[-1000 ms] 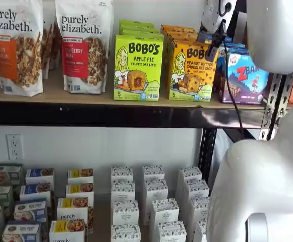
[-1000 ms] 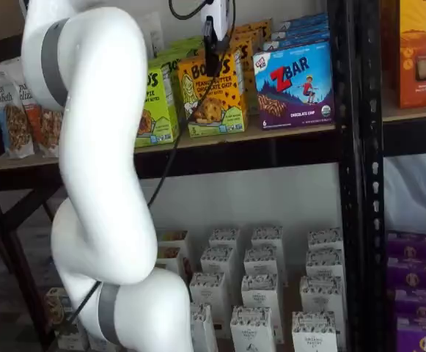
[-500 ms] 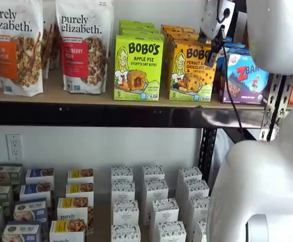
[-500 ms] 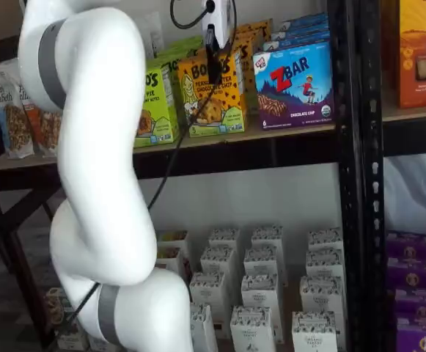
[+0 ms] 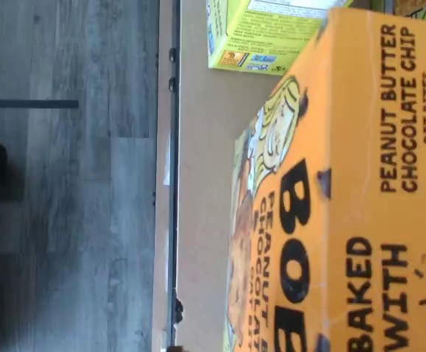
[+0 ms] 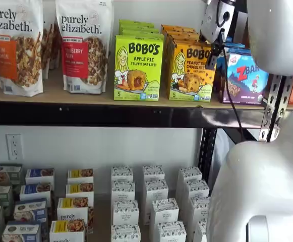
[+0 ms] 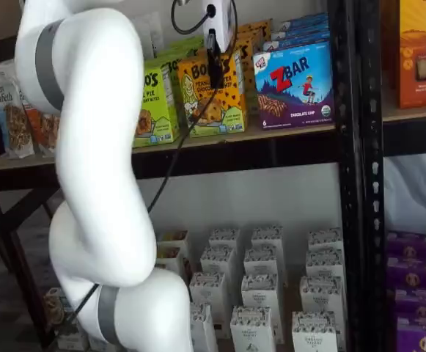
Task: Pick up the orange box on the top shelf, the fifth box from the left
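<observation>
The white arm (image 7: 95, 169) fills the foreground of both shelf views, bent up so that its wrist reaches the top shelf (image 6: 111, 113) from the front. At its end the gripper (image 6: 213, 54) hangs just in front of the orange box (image 6: 190, 70), at the box's upper right corner, with a black cable (image 6: 232, 101) trailing down past the shelf's rail. Only a dark finger seen side-on shows in either shelf view, but the jaws look to be at their widest, with nothing between them; that suits a box this broad, which needs a wide claw to straddle it.

The orange box stands upright at the front edge of the top shelf, face out, with more of its kind lined up behind it. Left of it, just beside, stands the lime-green Apple Pie box (image 6: 138, 66); right of it, the blue ZBar box (image 6: 243, 75). The narrow gaps leave little room for the fingers. The wrist view shows the orange box's top close below the camera, so the approach seems nearly complete.
</observation>
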Controlling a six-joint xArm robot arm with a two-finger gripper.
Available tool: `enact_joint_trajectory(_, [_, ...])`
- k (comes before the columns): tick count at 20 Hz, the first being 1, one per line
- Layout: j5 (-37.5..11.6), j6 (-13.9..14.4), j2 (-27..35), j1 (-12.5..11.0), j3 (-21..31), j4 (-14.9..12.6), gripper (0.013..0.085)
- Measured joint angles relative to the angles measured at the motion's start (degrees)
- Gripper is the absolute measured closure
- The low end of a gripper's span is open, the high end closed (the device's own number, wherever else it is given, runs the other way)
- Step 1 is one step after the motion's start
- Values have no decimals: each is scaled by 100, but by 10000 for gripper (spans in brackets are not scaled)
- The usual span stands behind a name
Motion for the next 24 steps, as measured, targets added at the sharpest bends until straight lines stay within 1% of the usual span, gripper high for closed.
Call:
enact_joint_trajectory(3, [-30, -3, -17, 0, 36, 7, 130])
enact_joint_trajectory(5, [-53, -5, -30, -1, 60, 16, 210])
enact_joint_trajectory(6, [-63, -5, -36, -1, 70, 19, 210])
enact_joint_trajectory(7, [-77, -5, -44, -1, 85, 24, 250])
enact_joint_trajectory(8, [-86, -5, -49, -1, 95, 28, 250])
enact_joint_trajectory(9, [-93, -5, -54, 0, 104, 35, 290])
enact_joint_trajectory(10, [-96, -5, -56, 0, 108, 42, 290])
enact_joint_trajectory(11, [-98, -5, -58, -1, 111, 51, 330])
enact_joint_trajectory(12, [-99, -6, -59, -3, 112, 59, 330])
enact_joint_trajectory(13, [-101, -7, -61, -5, 114, 67, 370])
enact_joint_trajectory(19, [-61, -17, -44, -31, 76, 137, 370])
enact_joint_trajectory(24, [-59, -35, -40, -48, 58, 126, 370])
